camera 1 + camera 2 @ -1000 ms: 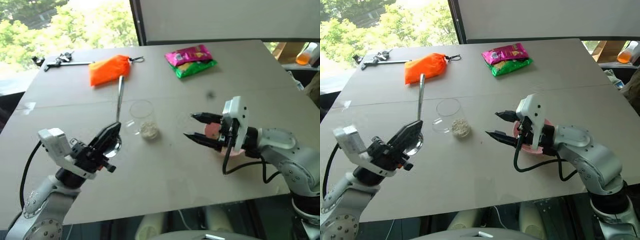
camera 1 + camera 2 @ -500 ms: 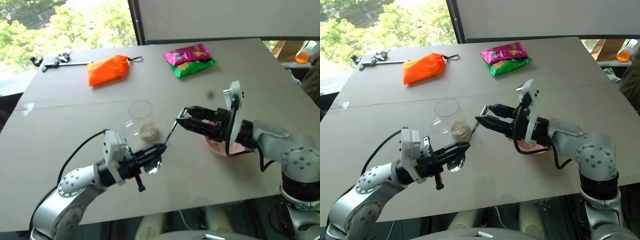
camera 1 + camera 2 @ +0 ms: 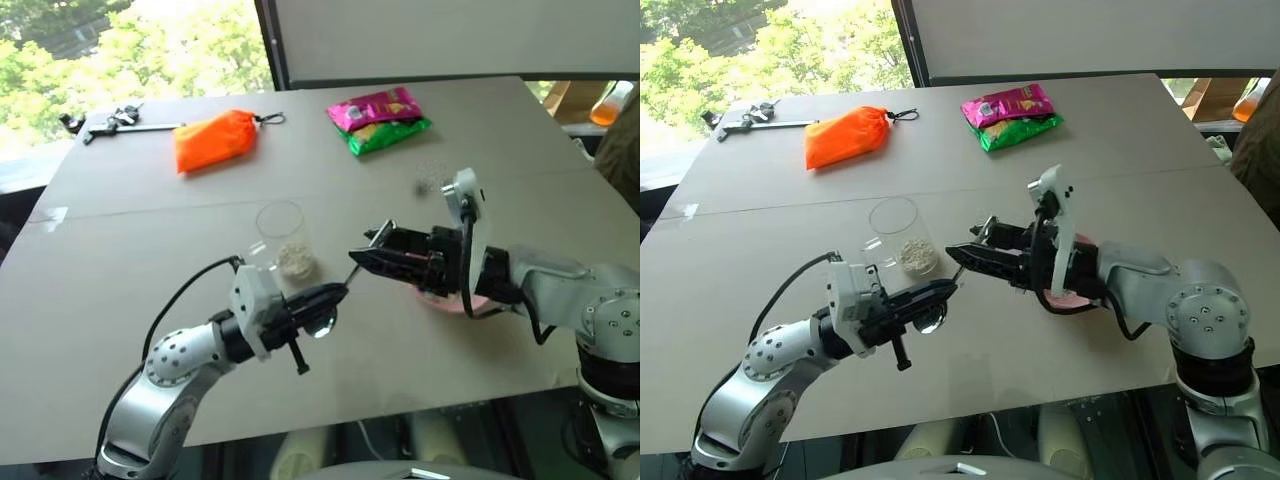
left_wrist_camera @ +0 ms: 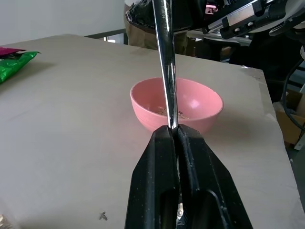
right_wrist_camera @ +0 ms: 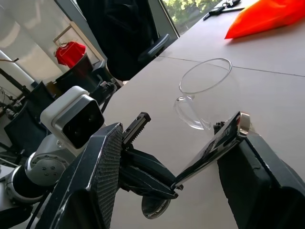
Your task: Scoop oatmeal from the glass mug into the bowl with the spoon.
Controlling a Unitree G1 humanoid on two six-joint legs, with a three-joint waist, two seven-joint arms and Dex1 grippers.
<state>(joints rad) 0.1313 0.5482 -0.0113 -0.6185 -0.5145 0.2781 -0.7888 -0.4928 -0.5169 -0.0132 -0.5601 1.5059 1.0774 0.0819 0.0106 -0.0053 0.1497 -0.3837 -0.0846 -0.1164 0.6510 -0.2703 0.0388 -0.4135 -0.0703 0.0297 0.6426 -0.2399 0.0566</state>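
The left gripper [image 3: 335,293] is clenched on the spoon [image 3: 340,285] low on its handle, just above the bowl end, which hangs under the fingertips. That grip is too near the bowl for scooping, which is likely why the handle is offered up and to the right — toward the other arm.

Behind it the mug [image 3: 285,240] stands upright on the table [image 3: 150,260], a small heap of oatmeal [image 3: 296,260] at its bottom, close enough for either arm to reach.

Next comes the right gripper [image 3: 368,248], level and pointing left, its jaws spread with the free end of the handle lying between them; the right wrist view shows the handle against one finger [image 5: 259,176] and the other still apart, so nothing is grasped yet — this looks like a handover about to close.

The bowl [image 4: 176,105] sits on the table under the right wrist, with a few grains inside, placed so the receiving arm need only swing between mug and bowl.
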